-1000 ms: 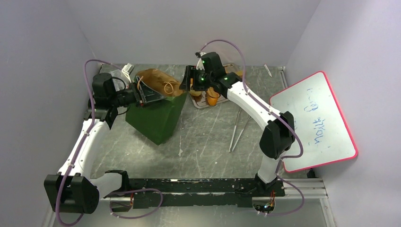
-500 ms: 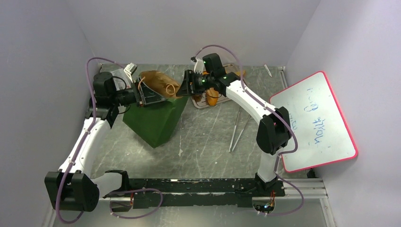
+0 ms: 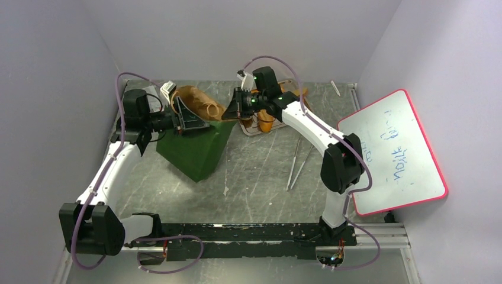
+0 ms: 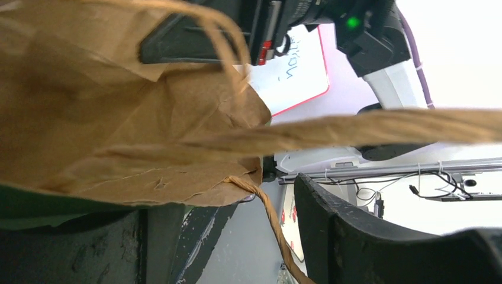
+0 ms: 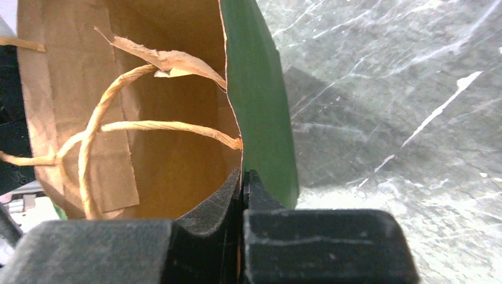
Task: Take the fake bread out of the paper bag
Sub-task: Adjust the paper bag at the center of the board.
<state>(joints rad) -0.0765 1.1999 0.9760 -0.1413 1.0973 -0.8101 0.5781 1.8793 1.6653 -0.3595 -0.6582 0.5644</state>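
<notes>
The right gripper [image 5: 243, 177] has its jaws pressed together on the rim of the paper bag [image 5: 260, 100]. The paper edge is pinched between the black pads [image 5: 213, 201], just where the green outside meets the brown inside. The left gripper [image 4: 225, 236] has its jaws apart. The floor beyond the desk's near edge and a strand of twisted cord show in the gap, and brown paper lies over one finger [image 4: 71, 248]. Whether that finger presses the paper I cannot tell.

The right wrist view shows brown walls and looping cord handles [image 5: 148, 127] inside the bag, with its green outside and the desk to the right, and the gripper body cuts off the bottom. The left wrist view is mostly blurred paper and one cord close to the lens.

The bag sits tilted near the far-left corner of the desk. The fake bread [image 3: 266, 122] shows as orange pieces on a tray [image 3: 248, 131] at the middle of the far edge, partly under the right arm [image 3: 308, 127] — the shapes are too small to tell apart.

The left arm [image 3: 109, 171] runs up the left edge and bends in toward the bag. The right arm rises from its near-edge base, elbows beside the whiteboard [image 3: 393, 151], and reaches diagonally toward the far middle.
</notes>
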